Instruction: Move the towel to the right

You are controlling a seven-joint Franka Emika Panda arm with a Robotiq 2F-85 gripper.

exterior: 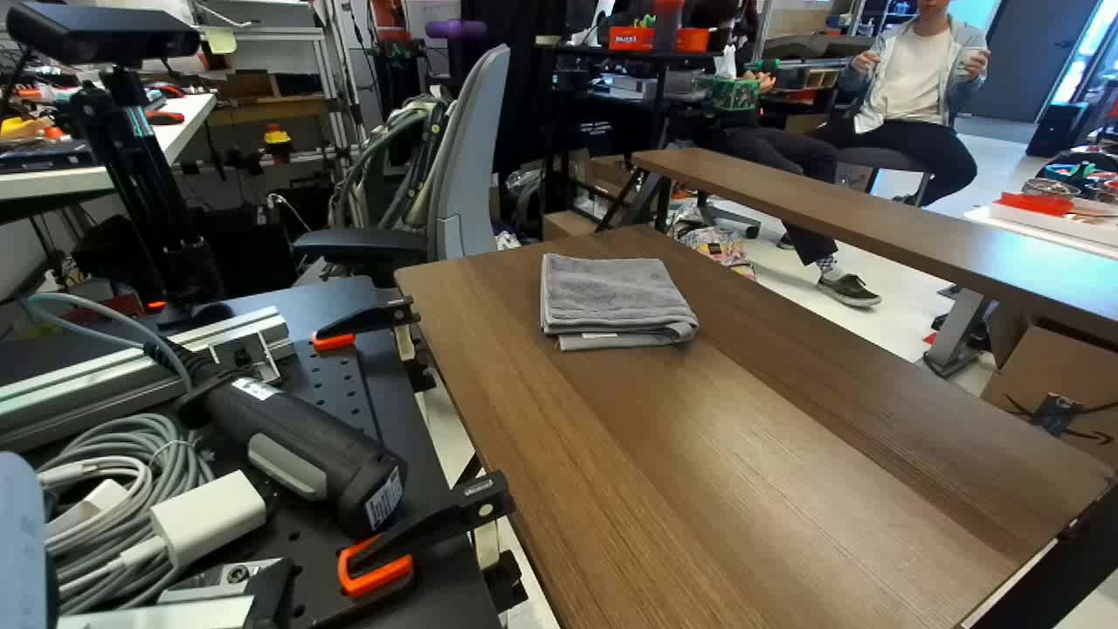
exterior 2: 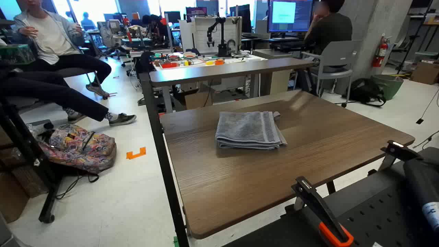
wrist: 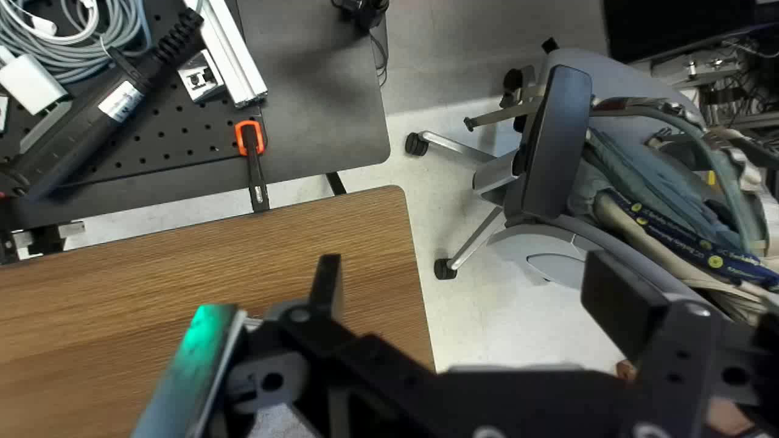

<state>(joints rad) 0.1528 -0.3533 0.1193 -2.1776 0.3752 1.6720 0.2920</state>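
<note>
Lying folded flat on the brown wood-grain tabletop (exterior: 751, 454), the grey towel (exterior: 616, 301) sits toward the end nearest the grey office chair (exterior: 472, 166). In an exterior view its stacked layers show along the near edge, a flat woven band (exterior 2: 264, 127) runs down one side, and a small tab (exterior 2: 276, 115) juts out at a far corner.

In the wrist view the gripper (wrist: 465, 274) is spread wide, its two dark fingers (wrist: 327, 286) well apart, with floor and chair seen between them. A patch of grey cloth shows at the bottom of that view, mostly hidden behind the gripper's body.

Across a narrow gap from the tabletop stands a black perforated worktop (exterior: 336, 384), with two black-and-orange clamps (exterior: 454, 515) along its edge. On it lie a black cylindrical device (exterior: 306, 445), a coil of grey cable (exterior: 175, 454), a white adapter box (exterior: 208, 517) and an aluminium profile (exterior: 96, 389). Along the tabletop's opposite side runs a narrower wood-grain board (exterior 2: 233, 70). In both exterior views a person (exterior: 921, 79) in a light jacket and white shirt sits well apart from the towel.
</note>
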